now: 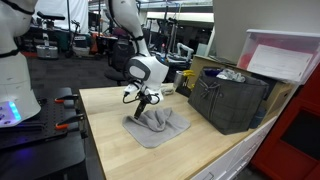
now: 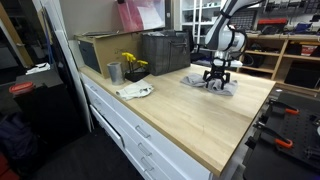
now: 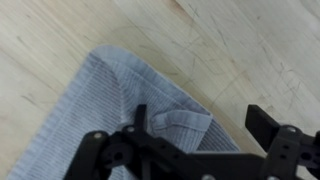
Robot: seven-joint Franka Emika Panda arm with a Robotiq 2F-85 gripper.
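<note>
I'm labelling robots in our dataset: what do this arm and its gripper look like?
The arm is white, with rounded glossy segments. The gripper is black, with thin angular fingers on linkage bars. No markings are clear, but a black cable loops at the wrist.

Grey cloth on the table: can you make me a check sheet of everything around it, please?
Surface: wooden table, bare around the cloth.
Job's things: grey cloth, rumpled, with a fold on top in the wrist view.
Clutter: dark tote bag, cardboard box, metal cup, yellow flowers, crumpled white cloth, all along the back edge.
Grippers: gripper open, low over the cloth; whether it touches, cannot tell.
Cables: nothing seen on the table.
Surroundings: drawers under the table, clamps at its end, shelves behind.
</note>
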